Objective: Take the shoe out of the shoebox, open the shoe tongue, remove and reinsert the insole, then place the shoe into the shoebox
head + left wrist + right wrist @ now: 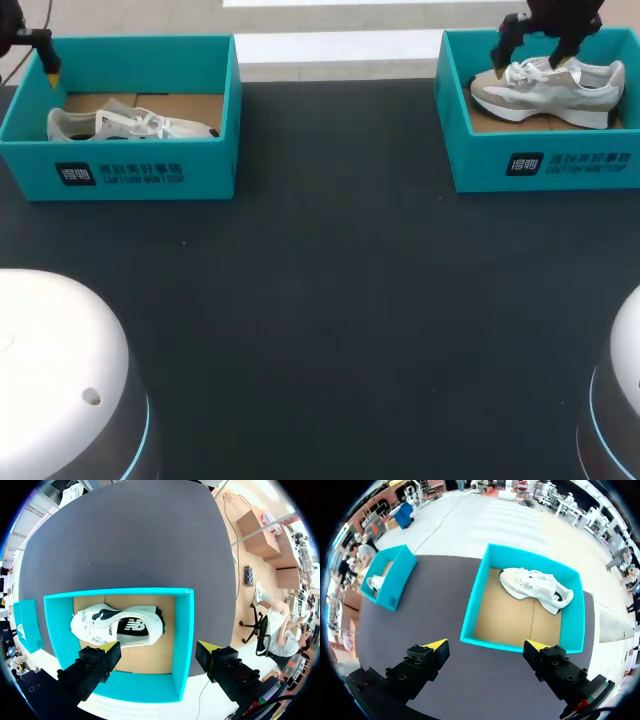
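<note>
The shoe (537, 589) is seen at the far wall of its shoebox (470, 612), ahead of the wide-spread right end effector (486, 645), long axis roughly along the finger gap. The left end effector (158, 646) is held wide too.

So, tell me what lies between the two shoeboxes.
Nothing: in the head view only bare table separates the left shoebox from the right shoebox.
</note>
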Controlling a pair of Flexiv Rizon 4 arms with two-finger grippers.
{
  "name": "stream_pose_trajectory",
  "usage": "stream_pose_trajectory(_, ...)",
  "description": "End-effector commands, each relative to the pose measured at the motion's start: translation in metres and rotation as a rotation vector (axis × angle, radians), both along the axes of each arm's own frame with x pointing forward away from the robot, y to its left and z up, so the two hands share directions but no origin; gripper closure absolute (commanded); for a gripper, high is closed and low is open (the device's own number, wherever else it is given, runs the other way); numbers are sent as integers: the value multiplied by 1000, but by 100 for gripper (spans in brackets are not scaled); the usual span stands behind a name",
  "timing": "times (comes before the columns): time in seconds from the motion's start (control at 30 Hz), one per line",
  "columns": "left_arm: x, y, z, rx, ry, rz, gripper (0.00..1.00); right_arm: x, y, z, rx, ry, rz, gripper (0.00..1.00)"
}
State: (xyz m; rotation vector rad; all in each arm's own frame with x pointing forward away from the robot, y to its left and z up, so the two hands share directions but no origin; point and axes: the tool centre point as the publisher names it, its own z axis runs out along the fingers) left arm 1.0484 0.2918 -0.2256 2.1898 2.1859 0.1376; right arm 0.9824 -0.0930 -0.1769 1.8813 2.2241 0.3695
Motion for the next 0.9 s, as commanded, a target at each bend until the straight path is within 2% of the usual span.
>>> stream_pose_trajectory(0.03,-2,0,0,1,-3,0,0,36,-10,-11,-9,-118,-418,0)
stream_pose_trajectory(0.27,-2,0,0,1,-3,0,0,69,-54,-31,-85,-148,-546,0)
stream_pose_trajectory(0.3,-2,0,0,1,-3,0,0,71,-61,-34,-103,-145,-592,0)
stream_pose_trajectory(0.47,-2,0,0,1,-3,0,0,72,-86,-46,-174,-129,-611,0)
stream_pose_trajectory(0.53,-2,0,0,1,-3,0,0,70,-88,-51,-277,-120,-608,0)
stream_pose_trajectory(0.9,-2,0,0,1,-3,0,0,70,-88,-51,-277,-120,-608,0)
